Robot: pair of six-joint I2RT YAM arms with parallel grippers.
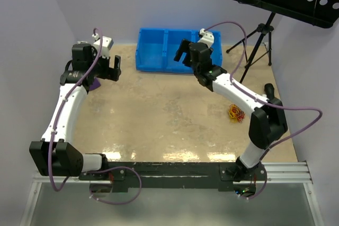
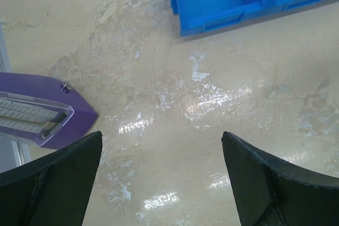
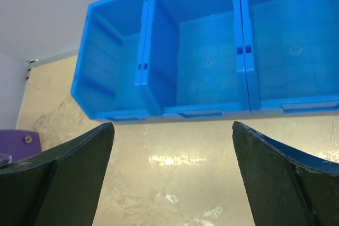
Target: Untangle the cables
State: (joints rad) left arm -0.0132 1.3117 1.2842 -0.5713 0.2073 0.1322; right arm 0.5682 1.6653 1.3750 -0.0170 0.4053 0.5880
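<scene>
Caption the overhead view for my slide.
Both open, left gripper and right gripper near blue bin; cables lie untouched.

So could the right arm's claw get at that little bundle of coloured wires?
Probably yes. The wires lie uncovered on the table, and the right claw is open and empty by the blue bin. But they sit close beside that arm's own elbow, so it must fold back tightly.

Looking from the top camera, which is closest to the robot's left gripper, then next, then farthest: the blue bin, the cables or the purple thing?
From the left gripper:
1. The purple thing, just beside it on the left.
2. The blue bin, at the back, middle.
3. The cables, far over on the right.
</scene>
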